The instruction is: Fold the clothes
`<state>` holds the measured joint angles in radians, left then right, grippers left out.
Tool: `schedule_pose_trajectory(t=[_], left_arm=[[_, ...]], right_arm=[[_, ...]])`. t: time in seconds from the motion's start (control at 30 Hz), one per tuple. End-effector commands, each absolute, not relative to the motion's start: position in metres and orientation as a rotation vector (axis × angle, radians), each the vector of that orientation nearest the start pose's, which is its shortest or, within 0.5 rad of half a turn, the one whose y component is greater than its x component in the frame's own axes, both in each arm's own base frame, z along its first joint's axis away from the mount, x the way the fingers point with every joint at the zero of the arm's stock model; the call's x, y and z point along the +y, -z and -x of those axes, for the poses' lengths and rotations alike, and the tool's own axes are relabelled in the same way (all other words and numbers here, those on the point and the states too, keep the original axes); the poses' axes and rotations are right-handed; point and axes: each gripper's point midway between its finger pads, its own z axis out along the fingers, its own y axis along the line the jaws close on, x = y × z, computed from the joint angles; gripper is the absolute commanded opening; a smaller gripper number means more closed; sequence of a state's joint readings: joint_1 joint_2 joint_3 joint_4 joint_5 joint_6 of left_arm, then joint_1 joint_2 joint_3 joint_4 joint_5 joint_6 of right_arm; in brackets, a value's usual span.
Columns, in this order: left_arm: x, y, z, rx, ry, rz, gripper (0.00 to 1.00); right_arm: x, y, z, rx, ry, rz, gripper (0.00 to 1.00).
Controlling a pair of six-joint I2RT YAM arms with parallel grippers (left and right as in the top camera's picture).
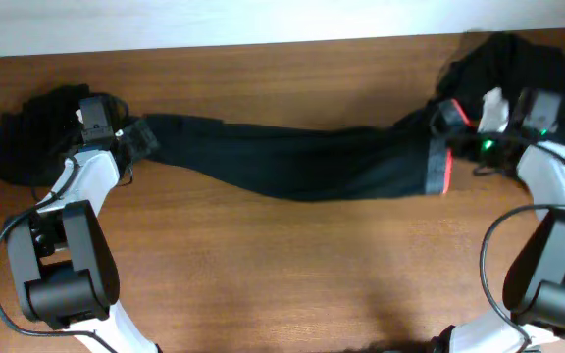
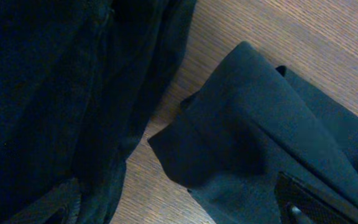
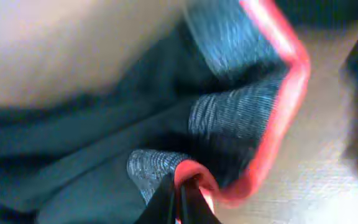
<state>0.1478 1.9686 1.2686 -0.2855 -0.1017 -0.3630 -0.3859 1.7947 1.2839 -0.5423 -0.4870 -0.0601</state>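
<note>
Closest in, at the bottom corners of the left wrist view, both dark fingers (image 2: pixel 306 204) of the left gripper (image 1: pixel 135 137) poke into sight. Its jaws stand wide with nothing clamped between them. Just under it lies the leg hem (image 2: pixel 229 124) of the black trousers (image 1: pixel 302 162), rumpled on the wooden table (image 1: pixel 263 275). A strip of bare wood separates the hem from the left heap of dark clothes (image 1: pixel 27 137) beside it.

From there the trousers run across the middle of the table towards the right in one long, slightly sagging band. At that end the right gripper (image 3: pixel 180 198) is pinched tight on the grey waistband (image 3: pixel 235 112), right at its red-orange lining (image 3: pixel 288 93), which curls up around the fingertips. Behind it sits a second heap of dark clothes (image 1: pixel 513 59), either touching or overlapping the waist end; I can't tell which.

I'd say the job is at the spreading-out stage: one garment lies stretched long with one end held, and no fold is made yet. To my eye the next move calls for the left gripper to come down and close on the hem, so the two arms can pull the trousers taut and flat. The cloth is limp and the hem is bunched, so a shallow pinch may slip.
</note>
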Motion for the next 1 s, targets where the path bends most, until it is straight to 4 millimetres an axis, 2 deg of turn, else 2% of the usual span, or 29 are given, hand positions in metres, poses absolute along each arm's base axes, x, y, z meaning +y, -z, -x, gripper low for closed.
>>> schedule_pose_trajectory(t=[0.0,0.07,0.17,0.37,0.5,0.53,0.7,0.8,0.87,0.9,0.93,0.97], left_arm=[[0.086,-0.045,-0.482,2.449,-0.037,0.656,0.99],[0.086,-0.045,-0.482,2.449,-0.037,0.656,0.99],[0.086,-0.045,-0.482,2.449,-0.037,0.656,0.99],[0.086,-0.045,-0.483,2.449,-0.038,0.656,0.99],[0.086,-0.045,-0.483,2.449,-0.038,0.656,0.99],[0.086,-0.045,-0.482,2.449,-0.038,0.656,0.99],[0.086,-0.045,-0.483,2.449,-0.039,0.656,0.99],[0.086,-0.045,-0.483,2.449,-0.039,0.656,0.99],[0.086,-0.045,-0.483,2.449,-0.039,0.656,0.99],[0.086,-0.045,-0.483,2.449,-0.039,0.656,0.99],[0.086,-0.045,-0.483,2.449,-0.039,0.655,0.99],[0.086,-0.045,-0.483,2.449,-0.040,0.654,0.99]], right_arm=[[-0.091,-0.152,-0.450,2.393,-0.426,-0.179,0.04],[-0.096,-0.166,-0.460,2.351,-0.388,-0.163,0.04],[-0.108,-0.176,-0.470,2.305,-0.308,-0.159,0.04],[-0.116,-0.172,-0.484,2.270,-0.266,-0.153,0.04],[-0.111,-0.149,-0.498,2.284,-0.280,-0.135,0.04],[-0.106,-0.133,-0.502,2.306,-0.294,-0.129,0.04],[-0.104,-0.097,-0.506,2.366,-0.303,-0.143,0.04],[-0.106,-0.083,-0.506,2.387,-0.303,-0.157,0.04],[-0.108,-0.082,-0.506,2.393,-0.290,-0.164,0.04],[-0.108,-0.082,-0.506,2.393,-0.289,-0.164,0.13],[-0.109,-0.085,-0.506,2.390,-0.289,-0.163,0.54],[-0.109,-0.087,-0.507,2.392,-0.289,-0.163,0.82]])
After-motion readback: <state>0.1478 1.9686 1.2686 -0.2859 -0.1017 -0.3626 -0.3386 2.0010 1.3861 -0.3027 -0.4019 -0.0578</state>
